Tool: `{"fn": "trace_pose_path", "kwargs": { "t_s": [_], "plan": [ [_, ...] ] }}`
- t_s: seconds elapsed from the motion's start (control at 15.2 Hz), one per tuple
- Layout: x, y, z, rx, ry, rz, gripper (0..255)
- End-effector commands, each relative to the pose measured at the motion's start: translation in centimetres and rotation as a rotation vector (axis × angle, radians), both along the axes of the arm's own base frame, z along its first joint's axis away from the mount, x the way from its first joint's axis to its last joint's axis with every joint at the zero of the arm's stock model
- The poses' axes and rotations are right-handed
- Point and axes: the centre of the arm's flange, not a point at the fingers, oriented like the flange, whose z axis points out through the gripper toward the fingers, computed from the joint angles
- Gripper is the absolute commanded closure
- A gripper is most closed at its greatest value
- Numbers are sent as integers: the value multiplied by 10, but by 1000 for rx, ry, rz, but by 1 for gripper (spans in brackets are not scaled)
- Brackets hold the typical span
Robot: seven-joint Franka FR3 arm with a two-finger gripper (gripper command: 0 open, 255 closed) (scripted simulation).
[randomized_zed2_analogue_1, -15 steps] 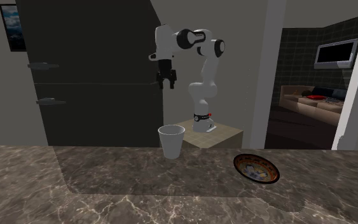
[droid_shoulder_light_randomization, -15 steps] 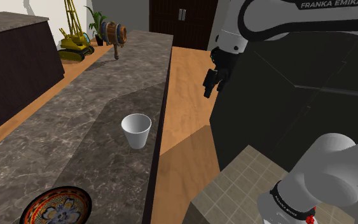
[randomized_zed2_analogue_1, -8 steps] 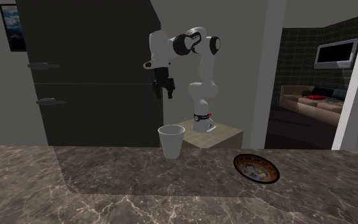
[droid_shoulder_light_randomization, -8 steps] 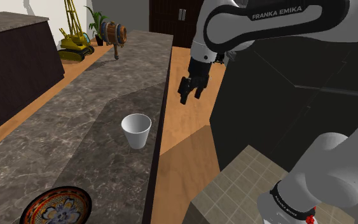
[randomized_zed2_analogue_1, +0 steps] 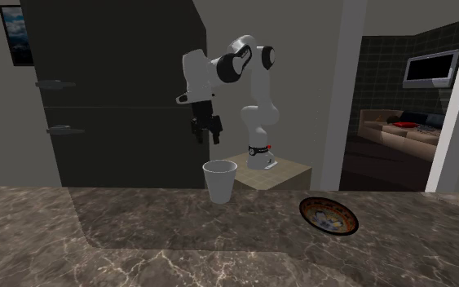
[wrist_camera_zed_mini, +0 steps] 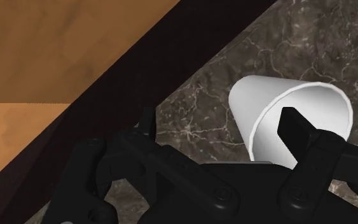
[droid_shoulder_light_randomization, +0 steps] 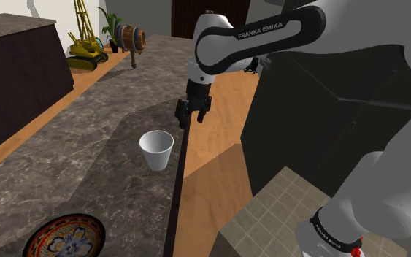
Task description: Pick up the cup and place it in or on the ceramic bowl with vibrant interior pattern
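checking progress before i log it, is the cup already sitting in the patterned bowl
No, the cup stands upright on the dark counter, well apart from the patterned bowl.

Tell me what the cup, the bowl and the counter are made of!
The cup is plain white and matte, thin-walled: paper or plastic, I can't tell. The bowl looks like glazed ceramic, with a painted orange-and-blue flower pattern inside. The counter looks like stone, dark grey-brown with pale veins.
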Motion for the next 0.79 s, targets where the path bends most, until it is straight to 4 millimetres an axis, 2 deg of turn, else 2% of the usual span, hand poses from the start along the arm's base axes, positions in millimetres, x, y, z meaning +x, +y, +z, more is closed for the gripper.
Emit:
{"fn": "trace_pose_path", "kwargs": {
  "t_s": [0.0, 0.33, 0.73],
  "plan": [
    [17, 19, -14, 12, 8, 4, 0],
    [52, 55, -43, 36, 26, 12, 0],
    [49, 62, -74, 36, 26, 12, 0]
  ]
}}
